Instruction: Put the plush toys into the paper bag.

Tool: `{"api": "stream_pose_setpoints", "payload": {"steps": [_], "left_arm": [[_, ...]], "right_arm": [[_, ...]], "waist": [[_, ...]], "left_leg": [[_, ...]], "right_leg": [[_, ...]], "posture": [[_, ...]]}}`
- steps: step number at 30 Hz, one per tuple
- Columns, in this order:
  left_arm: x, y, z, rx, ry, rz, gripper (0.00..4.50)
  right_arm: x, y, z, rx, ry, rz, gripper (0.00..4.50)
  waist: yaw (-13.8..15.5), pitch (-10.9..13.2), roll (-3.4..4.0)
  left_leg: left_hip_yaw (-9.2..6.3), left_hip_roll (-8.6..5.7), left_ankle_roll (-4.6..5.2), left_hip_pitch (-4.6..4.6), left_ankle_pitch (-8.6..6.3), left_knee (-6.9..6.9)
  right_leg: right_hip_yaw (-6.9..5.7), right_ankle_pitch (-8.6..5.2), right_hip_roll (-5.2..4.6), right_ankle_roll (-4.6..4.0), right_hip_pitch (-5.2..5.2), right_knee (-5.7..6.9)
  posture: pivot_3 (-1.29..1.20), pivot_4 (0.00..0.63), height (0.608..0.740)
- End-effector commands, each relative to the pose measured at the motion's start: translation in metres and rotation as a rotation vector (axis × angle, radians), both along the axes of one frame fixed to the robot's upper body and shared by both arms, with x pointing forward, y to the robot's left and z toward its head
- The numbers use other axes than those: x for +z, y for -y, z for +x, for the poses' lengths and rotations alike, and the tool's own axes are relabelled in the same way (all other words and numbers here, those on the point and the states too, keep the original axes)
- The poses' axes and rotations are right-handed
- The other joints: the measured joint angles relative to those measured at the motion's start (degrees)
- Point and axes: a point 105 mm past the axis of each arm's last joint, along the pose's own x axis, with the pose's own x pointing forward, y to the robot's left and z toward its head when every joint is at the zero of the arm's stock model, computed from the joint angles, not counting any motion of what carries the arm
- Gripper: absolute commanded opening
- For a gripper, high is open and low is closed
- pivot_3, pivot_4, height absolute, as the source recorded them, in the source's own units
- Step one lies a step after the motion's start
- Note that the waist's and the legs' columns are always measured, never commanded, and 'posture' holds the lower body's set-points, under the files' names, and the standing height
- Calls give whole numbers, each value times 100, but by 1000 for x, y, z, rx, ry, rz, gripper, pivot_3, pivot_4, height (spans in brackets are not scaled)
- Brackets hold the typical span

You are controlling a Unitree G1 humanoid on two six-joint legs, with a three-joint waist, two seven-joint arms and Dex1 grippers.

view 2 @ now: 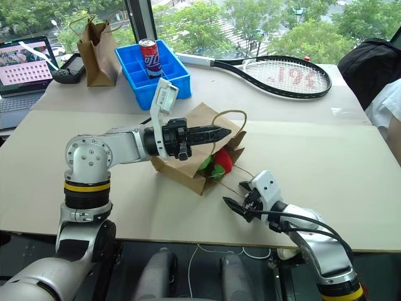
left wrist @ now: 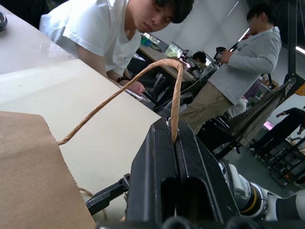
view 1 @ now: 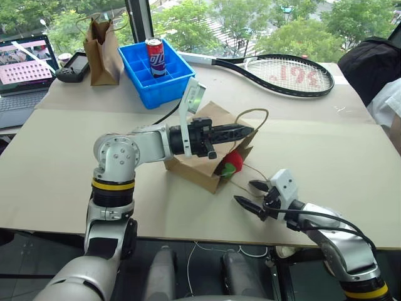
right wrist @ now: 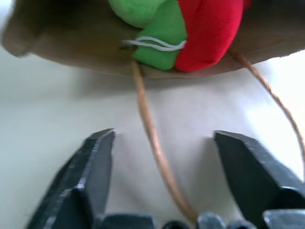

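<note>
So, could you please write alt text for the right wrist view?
A red plush toy and a green plush toy sit in the mouth of the paper bag lying on the table, with the right gripper jaws open before it.

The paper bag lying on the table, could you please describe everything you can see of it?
The paper bag is plain brown kraft paper, lying on its side on the beige table with its mouth toward the right gripper. It has tan twisted-cord loop handles. The left gripper is shut on the upper handle, holding it up; the lower handle trails on the table. A red plush toy and a green one sit in the mouth.
</note>
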Motion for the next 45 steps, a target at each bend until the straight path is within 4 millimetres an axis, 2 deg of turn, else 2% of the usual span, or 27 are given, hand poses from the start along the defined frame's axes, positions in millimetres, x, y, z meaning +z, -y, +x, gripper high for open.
{"api": "stream_pose_setpoints", "payload": {"steps": [1,7,13,15,17,25,33,37,40,43,45], "left_arm": [[12,-3,0,17,54,-19,0],[19,-13,13,79,90,-8,0],[17,-51,57,237,179,90,0],[21,-61,68,275,221,113,0],[25,-64,73,285,250,117,0],[33,-70,77,307,297,116,0],[54,-75,80,356,341,66,0],[36,-72,62,259,307,108,0],[30,-73,49,199,329,140,0],[35,-78,47,195,307,118,0],[44,-85,49,209,287,85,582]], "right_arm": [[19,8,8,-7,124,-29,2052],[67,12,15,36,314,-59,62],[147,-2,21,111,523,-61,17],[165,-9,20,141,561,-63,17],[175,-14,20,161,579,-72,17],[192,-27,13,212,595,-75,17],[203,-27,10,212,608,-74,17],[177,-29,3,247,465,-61,17],[179,-24,2,228,435,-21,17],[186,-21,0,228,425,18,17],[192,-19,-2,233,425,52,637]], "waist": [[2,0,0],[-9,0,0],[-25,1,1],[-3,2,2],[21,2,1],[34,3,1],[16,3,1],[11,3,1],[3,3,2],[6,4,2],[5,4,2]], "left_leg": [[0,0,0,0,0,0],[0,0,0,0,0,0],[-2,2,0,1,0,-2],[-1,1,0,-1,0,-4],[-1,0,0,-7,0,-4],[-1,-1,0,-32,0,-4],[-3,0,1,-30,0,-4],[-4,0,1,-30,0,-4],[-4,0,1,-30,0,-4],[-4,1,1,-28,4,-2],[-4,0,2,-26,4,-2]], "right_leg": [[0,0,0,0,0,0],[0,0,1,0,-1,1],[-1,-1,3,-3,-5,4],[-2,-1,3,-4,-6,2],[-2,-1,1,-4,-10,0],[-6,-4,-2,-1,-16,-11],[-6,-4,-1,-1,-17,-4],[-6,-4,-1,0,-16,-4],[-5,-4,-1,-1,-17,-2],[-6,-2,-1,-3,-16,3],[-6,-2,-1,-3,-15,2]], "posture": [[0,150,656],[0,150,656],[0,150,656],[0,150,656],[0,150,656],[0,150,656],[0,150,656],[0,150,656],[0,150,656],[0,150,656],[0,150,656]]}}
